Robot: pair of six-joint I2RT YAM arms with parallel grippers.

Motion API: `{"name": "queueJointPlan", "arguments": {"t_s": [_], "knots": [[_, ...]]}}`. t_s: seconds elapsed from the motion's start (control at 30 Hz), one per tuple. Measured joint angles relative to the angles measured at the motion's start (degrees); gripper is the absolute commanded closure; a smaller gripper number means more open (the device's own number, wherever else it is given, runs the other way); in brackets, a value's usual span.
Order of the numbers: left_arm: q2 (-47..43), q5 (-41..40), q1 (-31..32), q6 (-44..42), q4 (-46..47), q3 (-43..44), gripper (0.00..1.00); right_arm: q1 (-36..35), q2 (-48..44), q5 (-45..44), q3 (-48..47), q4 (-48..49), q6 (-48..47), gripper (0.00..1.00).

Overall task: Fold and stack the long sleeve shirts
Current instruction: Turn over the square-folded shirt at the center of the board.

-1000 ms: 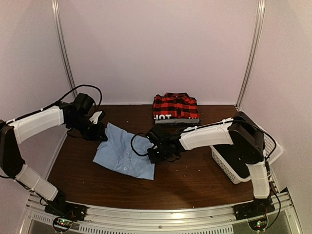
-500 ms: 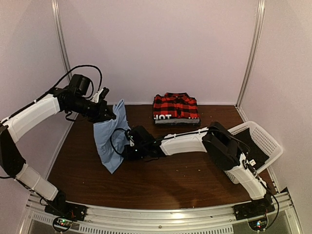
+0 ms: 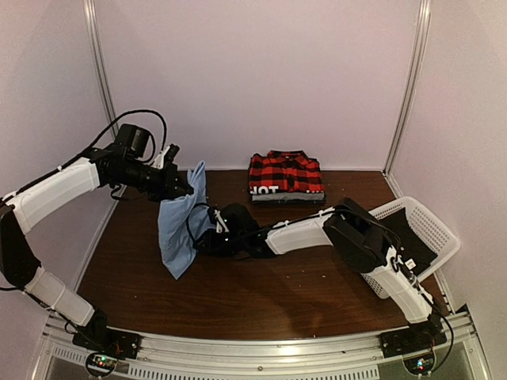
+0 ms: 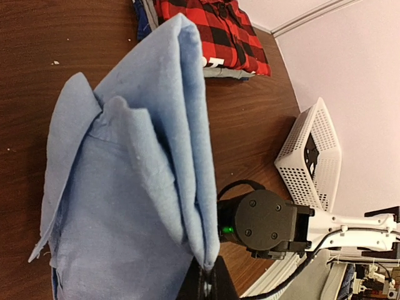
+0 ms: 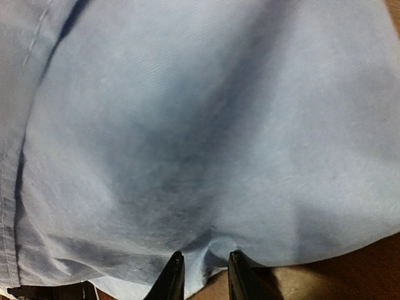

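The light blue shirt hangs bunched from my left gripper, which is shut on its upper edge above the table's left side. Its lower end touches the table. In the left wrist view the shirt fills much of the frame's left half and runs into the shut gripper. My right gripper is opening on a pinch of the same shirt lower down. In the right wrist view a fold of blue cloth sits between the fingertips. The red-and-black plaid shirt lies folded at the back centre.
The plaid shirt has white lettering and rests on a grey folded garment. A white mesh basket stands tilted at the right edge, behind the right arm. It also shows in the left wrist view. Brown table.
The blue shirt lay spread flat a second ago and now hangs lifted from the left gripper. The right gripper has moved left with the cloth.
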State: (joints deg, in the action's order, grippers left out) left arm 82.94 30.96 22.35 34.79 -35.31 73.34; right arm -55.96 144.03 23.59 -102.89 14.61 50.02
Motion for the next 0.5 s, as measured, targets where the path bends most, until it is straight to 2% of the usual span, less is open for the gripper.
{"name": "queueJointPlan", "arguments": {"t_s": [0.27,0.4,0.5], "knots": [[-0.7,-1.1,3.8,2.5,2.6,-2.8,1.00,2.8,-2.2,1.1,4.8,2.4,0.3,0.72],[-1.0,-2.5,5.3,3.3,3.0,-3.5,1.00,4.1,-8.1,0.2,11.1,1.7,0.4,0.72],[-1.0,-3.7,6.6,3.8,3.7,-4.0,1.00,4.9,-14.1,-0.9,15.5,1.2,0.1,0.68]]}}
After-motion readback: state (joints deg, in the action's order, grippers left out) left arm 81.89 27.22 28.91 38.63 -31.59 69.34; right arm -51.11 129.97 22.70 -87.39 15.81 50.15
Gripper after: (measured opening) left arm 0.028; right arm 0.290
